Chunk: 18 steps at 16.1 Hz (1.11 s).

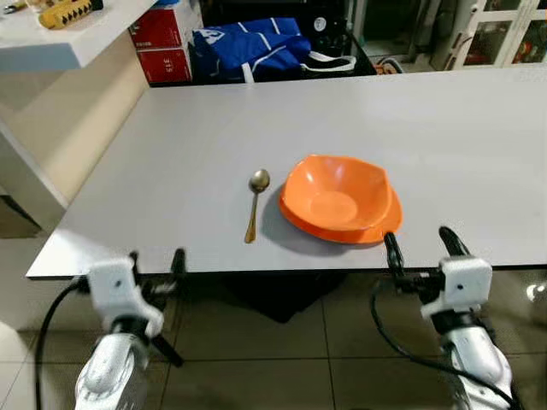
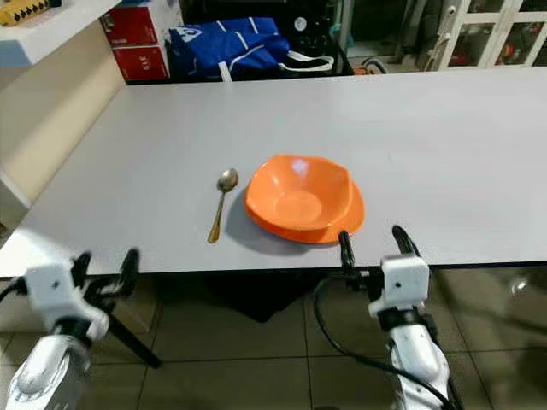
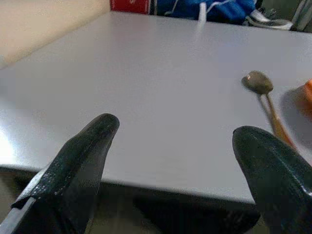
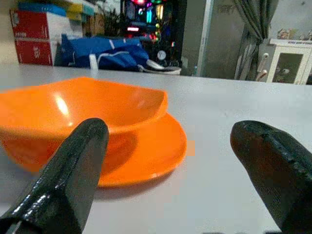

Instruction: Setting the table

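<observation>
- One orange bowl [image 1: 335, 195] with a wavy, roughly square rim sits in one orange plate [image 1: 385, 224] of the same glossy plastic look; the pair rests near the front edge of the worktop [image 1: 171, 145], a little right of the middle. The bowl holds nothing.
- One spoon [image 1: 254, 203], brass-coloured metal with a round head and a thin handle, lies flat just beside the plate on its left, apart from it, head pointing away from the robot.
- The worktop is one broad, smooth, pale grey slab with a matte surface.
- The right pincer [image 1: 418, 243] hovers at the front edge just beside the plate, its two black fingers spread wide and gripping nothing; from the right wrist view the bowl sits straight ahead of the left finger [image 4: 68, 175].
- The left pincer [image 1: 155, 263] hangs at the front edge well left of the spoon, fingers likewise parted and gripping nothing.
- Beyond the far edge lie one blue bag [image 1: 248, 43] and two stacked red boxes [image 1: 162, 47].
- A white shelf [image 1: 60, 43] on the left carries one yellow object [image 1: 68, 12].
- Below is a tiled floor [image 1: 282, 359].
</observation>
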### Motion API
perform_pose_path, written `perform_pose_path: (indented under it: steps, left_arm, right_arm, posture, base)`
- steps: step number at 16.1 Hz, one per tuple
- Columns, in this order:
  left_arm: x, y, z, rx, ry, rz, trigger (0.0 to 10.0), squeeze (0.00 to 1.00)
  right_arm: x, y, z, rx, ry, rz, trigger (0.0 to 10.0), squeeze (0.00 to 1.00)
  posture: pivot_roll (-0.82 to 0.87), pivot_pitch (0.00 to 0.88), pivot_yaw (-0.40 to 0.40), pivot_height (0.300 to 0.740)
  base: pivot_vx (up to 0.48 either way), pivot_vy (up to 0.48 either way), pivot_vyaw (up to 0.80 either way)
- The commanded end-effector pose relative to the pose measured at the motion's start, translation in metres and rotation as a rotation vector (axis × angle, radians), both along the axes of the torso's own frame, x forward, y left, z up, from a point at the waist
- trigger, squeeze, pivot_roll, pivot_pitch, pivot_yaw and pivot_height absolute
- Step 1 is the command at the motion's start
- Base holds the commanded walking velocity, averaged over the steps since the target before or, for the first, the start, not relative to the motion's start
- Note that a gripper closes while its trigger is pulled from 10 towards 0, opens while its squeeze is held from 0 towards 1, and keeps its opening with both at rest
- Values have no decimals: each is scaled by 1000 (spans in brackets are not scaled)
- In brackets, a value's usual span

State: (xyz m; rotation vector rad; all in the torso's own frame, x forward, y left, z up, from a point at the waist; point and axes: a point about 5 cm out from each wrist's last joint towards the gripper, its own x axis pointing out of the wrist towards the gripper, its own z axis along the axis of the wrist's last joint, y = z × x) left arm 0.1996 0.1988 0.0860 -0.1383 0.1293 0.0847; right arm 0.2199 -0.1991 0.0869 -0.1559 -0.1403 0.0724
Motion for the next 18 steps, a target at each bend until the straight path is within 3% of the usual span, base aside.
perform_pose_path:
  steps: [1,3,5,8,18]
  left_arm:
    - [-2,0,7,0,-18,-3,10000,0]
    - [-6,-7,14,-6,-43,-41,10000,0]
    - [-4,-11,19,12,-51,-66,10000,0]
    - [9,-12,23,8,-66,-56,10000,0]
    - [12,-15,23,-9,-57,-47,10000,0]
  right_arm:
    - [0,0,4,12,-9,9,10000,0]
    - [-4,-2,-13,11,43,16,10000,0]
    - [-2,5,-14,14,47,37,10000,0]
    - [0,4,-11,23,43,47,10000,0]
    - [-5,0,-13,26,41,68,10000,0]
  posture:
    - [-220,0,100,740]
    - [-213,7,99,740]
    - [-216,4,99,740]
    - [-214,0,95,740]
    - [-206,0,82,740]
  base:
    - [0,0,0]
    - [0,0,0]
    - [0,0,0]
    - [0,0,0]
    - [0,446,0]
